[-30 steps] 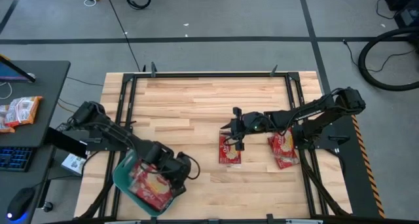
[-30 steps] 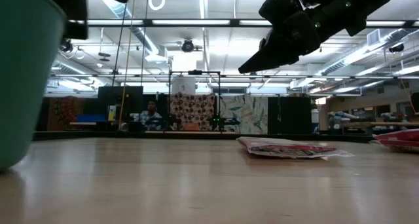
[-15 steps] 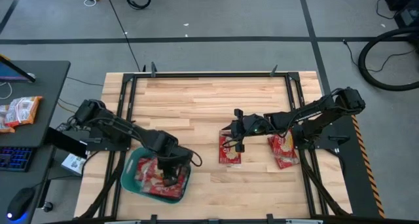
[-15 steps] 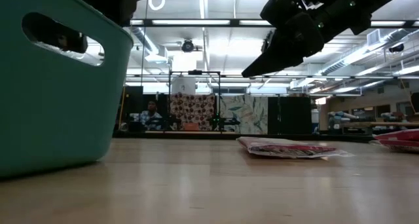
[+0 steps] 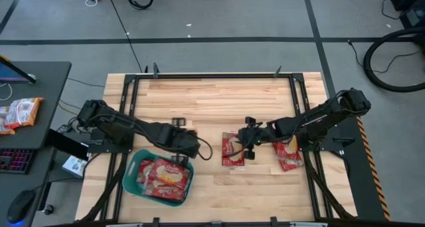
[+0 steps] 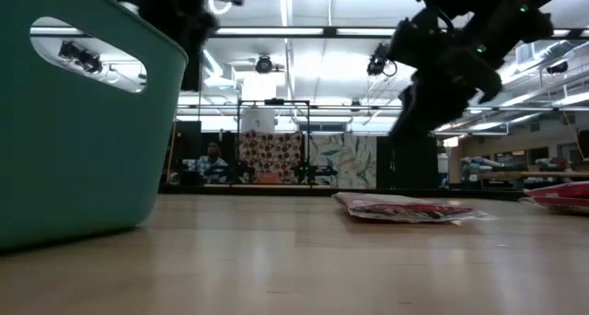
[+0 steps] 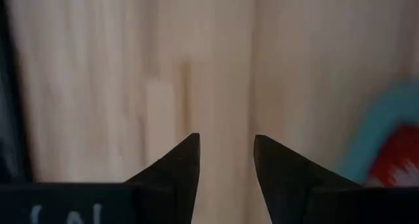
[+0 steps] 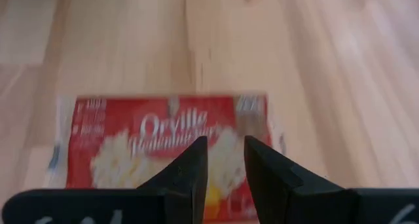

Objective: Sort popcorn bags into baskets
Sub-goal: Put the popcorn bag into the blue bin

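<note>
A teal basket (image 5: 134, 177) stands at the table's near left with red popcorn bags (image 5: 166, 177) lying flat in it. My left gripper (image 5: 190, 146) hangs open just beyond the basket's far right corner, over bare wood (image 7: 226, 86), with the basket rim (image 7: 383, 122) beside it. One popcorn bag (image 5: 230, 158) lies flat on the wood at mid-table. My right gripper (image 5: 242, 146) hovers open above it, slanting down, fingertips (image 8: 196, 152) over its printed face (image 8: 150, 145). Another bag (image 5: 287, 155) lies flat farther right, partly under the right arm.
In the low view the basket wall (image 6: 74, 140) fills the left and the mid-table bag (image 6: 405, 207) lies flat beyond. A black frame (image 5: 212, 75) edges the table. An orange-and-white packet (image 5: 20, 113) lies on the side desk at left. Bare wood (image 5: 212, 101) spans the far half.
My left gripper has drawn away from the basket, rising toward the table's far edge while rolling and tipping. The basket has turned about and slid a little right, then stayed put. My right gripper has sunk and tipped down toward the mid-table bag.
</note>
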Tool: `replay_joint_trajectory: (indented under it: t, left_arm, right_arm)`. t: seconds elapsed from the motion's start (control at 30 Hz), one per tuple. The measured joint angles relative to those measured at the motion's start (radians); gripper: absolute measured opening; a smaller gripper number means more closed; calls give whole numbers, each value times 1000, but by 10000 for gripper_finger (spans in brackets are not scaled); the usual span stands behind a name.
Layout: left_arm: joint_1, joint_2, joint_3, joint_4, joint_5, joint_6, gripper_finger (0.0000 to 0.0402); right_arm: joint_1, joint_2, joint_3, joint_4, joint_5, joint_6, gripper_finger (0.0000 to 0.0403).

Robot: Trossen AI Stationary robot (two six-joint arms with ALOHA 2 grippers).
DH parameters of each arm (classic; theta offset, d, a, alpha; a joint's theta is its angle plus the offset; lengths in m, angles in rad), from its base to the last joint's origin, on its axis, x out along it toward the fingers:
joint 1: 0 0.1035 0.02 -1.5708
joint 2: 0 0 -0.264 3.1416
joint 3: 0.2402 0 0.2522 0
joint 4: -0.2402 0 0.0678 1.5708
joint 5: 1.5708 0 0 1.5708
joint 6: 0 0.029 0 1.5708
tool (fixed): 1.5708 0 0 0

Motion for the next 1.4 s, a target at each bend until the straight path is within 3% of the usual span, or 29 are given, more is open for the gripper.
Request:
replay_joint_trajectory:
  t: [0.3,0.53,0.67,0.83,1.13,1.4]
  left_arm:
    - [82,-1,0,385,-24,324,148]
    - [157,-1,0,528,-18,462,148]
    - [209,0,-1,542,95,471,148]
    - [271,0,-2,565,153,517,148]
    - [285,1,-143,849,181,594,148]
    - [287,1,-192,880,190,583,148]
  right_arm:
    - [79,0,3,-306,0,243,105]
    - [118,0,119,-782,44,561,105]
    - [145,-1,165,-919,19,686,105]
    - [199,-1,191,-981,-22,811,105]
    - [303,-1,201,-1005,-99,1028,105]
    - [338,-1,201,-1064,-110,1065,105]
